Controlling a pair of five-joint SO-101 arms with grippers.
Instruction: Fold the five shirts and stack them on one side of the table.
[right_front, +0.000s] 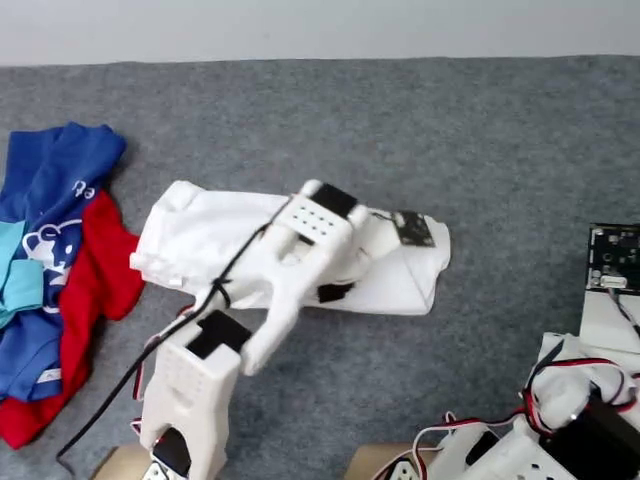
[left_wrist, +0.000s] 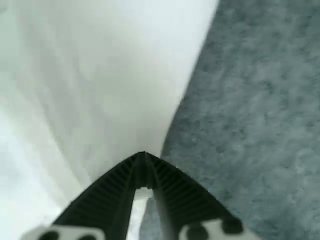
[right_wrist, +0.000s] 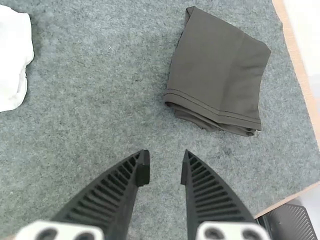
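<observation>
left fingers (left_wrist: 111, 196) pressed together on the edge of the rumpled white cotton shirt (right_front: 200, 245), mid-desk (right_front: 480, 130), likely to pull a fold | right fingers (right_wrist: 118, 193) apart, idle near the folded olive-brown shirt (right_wrist: 217, 75), probably the stack's start | blue shirt (right_front: 50, 180) and red shirt (right_front: 95, 275) heaped, awaiting folding

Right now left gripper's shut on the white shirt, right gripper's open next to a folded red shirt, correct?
No: the folded shirt by the open right gripper is dark brown, not red, per the right wrist view. The left gripper is shut on the white shirt.
</observation>
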